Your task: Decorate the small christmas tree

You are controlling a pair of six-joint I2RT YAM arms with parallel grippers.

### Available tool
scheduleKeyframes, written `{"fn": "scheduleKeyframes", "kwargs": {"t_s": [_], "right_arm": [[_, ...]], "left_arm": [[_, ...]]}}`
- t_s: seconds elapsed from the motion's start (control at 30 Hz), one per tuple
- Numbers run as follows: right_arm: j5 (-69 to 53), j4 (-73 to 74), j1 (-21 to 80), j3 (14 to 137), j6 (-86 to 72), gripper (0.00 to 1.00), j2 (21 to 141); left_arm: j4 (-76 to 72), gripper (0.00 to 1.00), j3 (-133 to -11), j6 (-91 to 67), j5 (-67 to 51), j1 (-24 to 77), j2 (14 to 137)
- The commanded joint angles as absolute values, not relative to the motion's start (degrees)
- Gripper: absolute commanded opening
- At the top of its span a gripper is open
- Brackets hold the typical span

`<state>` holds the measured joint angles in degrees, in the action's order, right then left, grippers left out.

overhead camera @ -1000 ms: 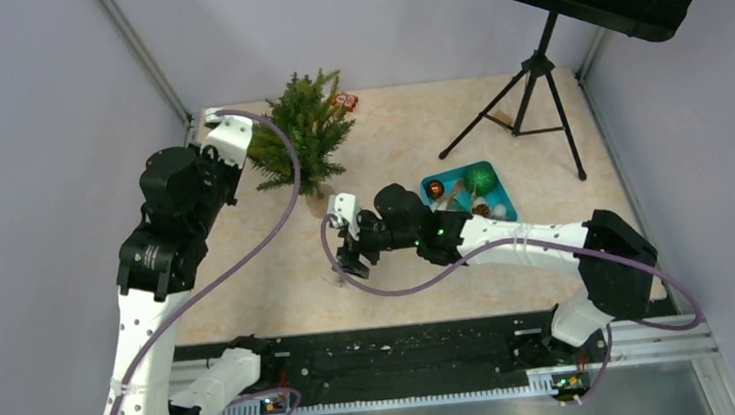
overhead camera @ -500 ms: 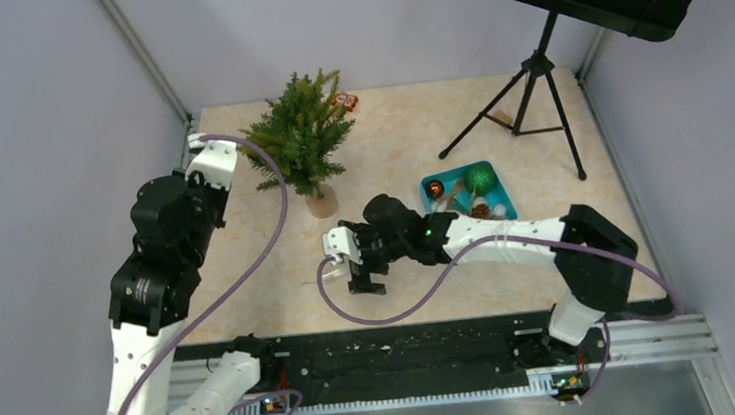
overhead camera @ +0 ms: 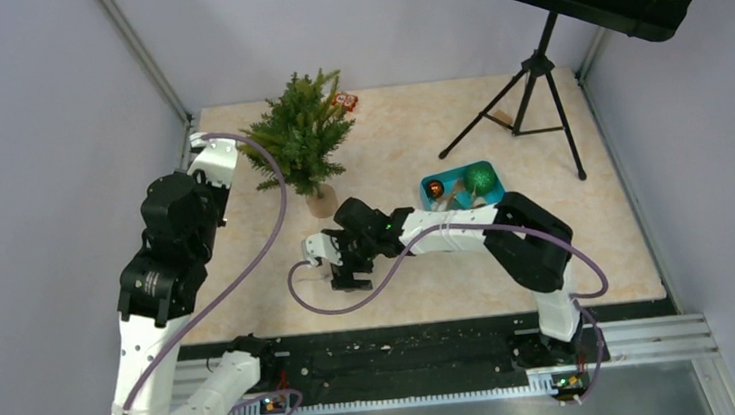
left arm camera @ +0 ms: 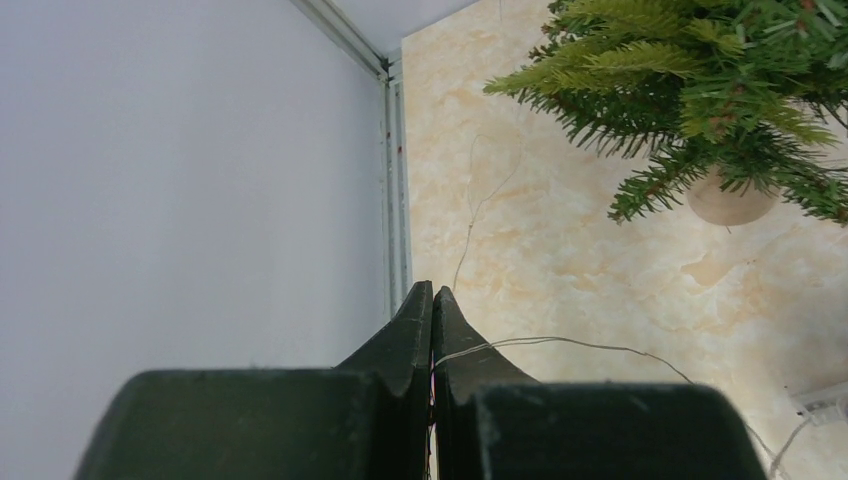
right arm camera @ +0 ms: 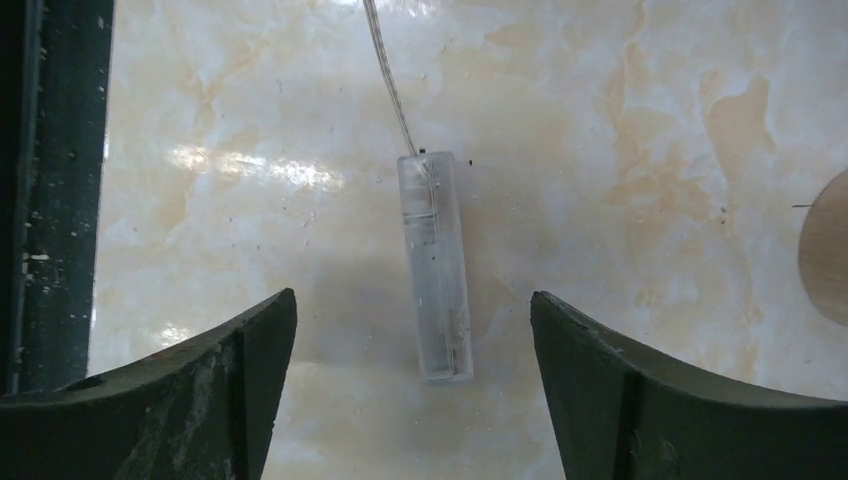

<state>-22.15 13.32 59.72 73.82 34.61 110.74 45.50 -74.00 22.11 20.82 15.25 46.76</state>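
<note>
The small christmas tree (overhead camera: 302, 141) stands at the far left of the counter (overhead camera: 417, 133), with a black music stand (overhead camera: 535, 72) on its tripod at far right. Between them, a teal tray (overhead camera: 423, 179) holds a green ball (overhead camera: 481, 177) and a dark red ball (overhead camera: 435, 188); the right arm crosses the tray's near edge. The right hand (right arm camera: 412, 296), spread wide, hovers over a clear tube (right arm camera: 437, 270) lying near the tree's base. The left hand (left arm camera: 432, 295), pressed together beside the tree, pinches a thin wire (left arm camera: 560, 343).

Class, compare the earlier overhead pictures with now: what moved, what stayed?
The left gripper, shut on the thin wire, drew back leftward from the small christmas tree. The right gripper came down and is open over the clear case. Tree, ornament tray and music stand stayed.
</note>
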Motion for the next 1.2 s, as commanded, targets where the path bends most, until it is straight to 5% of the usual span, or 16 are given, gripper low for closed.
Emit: {"fn": "scheduleKeyframes", "kwargs": {"t_s": [0.0,0.47,0.67,0.97,1.17], "right_arm": [[-22.83,12.86,58.19,75.75,34.19,0.81,113.38],[-23.82,1.41,56.85,68.05,26.57,0.12,107.82],[-19.26,0.44,56.27,63.83,23.03,0.01,100.23],[-16.07,-4.16,51.52,58.72,14.29,0.00,82.25],[-14.14,-6.32,48.90,61.74,9.50,0.00,80.81]], "left_arm": [[40.44,0.00,-73.63,20.59,24.09,14.08,45.92],[38.32,0.00,-74.98,20.77,23.59,11.81,46.87],[36.85,0.00,-76.90,22.24,23.08,10.10,48.47],[30.96,0.00,-83.34,28.74,26.33,6.89,54.15],[27.91,0.00,-85.76,29.57,17.77,-6.35,61.00]]}}
